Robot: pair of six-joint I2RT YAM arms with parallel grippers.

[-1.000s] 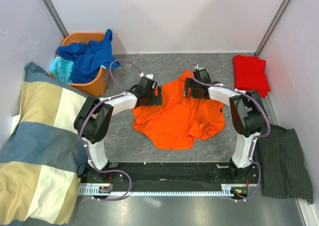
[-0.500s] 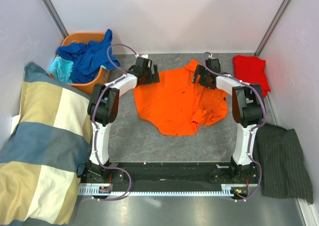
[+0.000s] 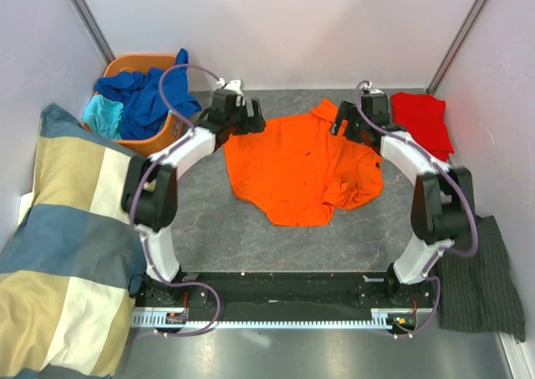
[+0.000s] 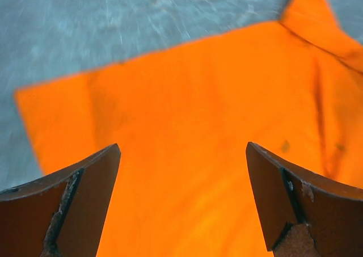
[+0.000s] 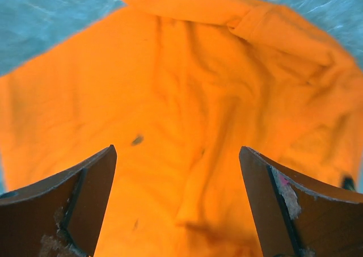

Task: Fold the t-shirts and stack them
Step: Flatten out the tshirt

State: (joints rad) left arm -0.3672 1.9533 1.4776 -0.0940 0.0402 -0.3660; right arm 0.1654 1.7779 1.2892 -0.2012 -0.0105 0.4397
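Two hands hover over the far edge of the orange t-shirt [image 3: 292, 174]: left hand [image 3: 242, 121] and right hand [image 3: 355, 121], both spread wide, holding nothing. Shirt lies spread and rumpled mid-desk [image 3: 217, 228]. A red t-shirt [image 3: 422, 121] sits folded at the far right corner.

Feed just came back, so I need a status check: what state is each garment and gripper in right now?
orange t-shirt: spread out, unfolded, right side rumpled
red t-shirt: folded, far right
blue t-shirts: heaped in basket
turquoise t-shirt: crumpled in basket
left gripper: open, empty
right gripper: open, empty
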